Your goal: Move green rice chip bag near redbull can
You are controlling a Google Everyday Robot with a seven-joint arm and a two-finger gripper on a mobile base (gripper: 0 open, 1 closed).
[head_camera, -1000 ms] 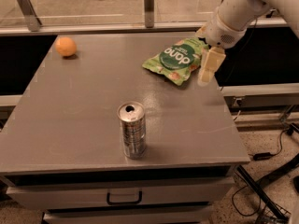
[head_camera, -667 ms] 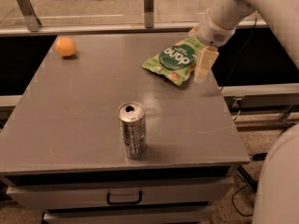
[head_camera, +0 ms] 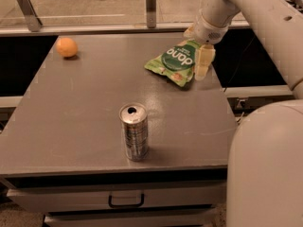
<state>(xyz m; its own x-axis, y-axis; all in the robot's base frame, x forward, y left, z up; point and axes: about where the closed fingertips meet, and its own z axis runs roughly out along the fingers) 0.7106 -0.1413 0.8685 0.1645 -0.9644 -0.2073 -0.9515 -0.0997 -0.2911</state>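
The green rice chip bag (head_camera: 174, 61) lies flat on the grey table (head_camera: 85, 108) at the back right, its dark green round logo facing up. My gripper (head_camera: 195, 54) comes down from the upper right and is open at the bag's right end. One pale finger (head_camera: 203, 63) stands at the bag's near side and the other (head_camera: 189, 31) at its far side. The redbull can (head_camera: 134, 132), silver with an opened top, stands upright near the table's front edge, well apart from the bag.
An orange fruit (head_camera: 66, 47) sits at the table's back left. A rail with metal posts (head_camera: 150, 1) runs behind the table. A drawer with a handle (head_camera: 126, 201) is under the tabletop. My white arm and body (head_camera: 265, 141) fill the right side.
My gripper has moved left and slightly back, from beside the bag's right edge to straddling its right end. The bag, the can and the orange have not moved.
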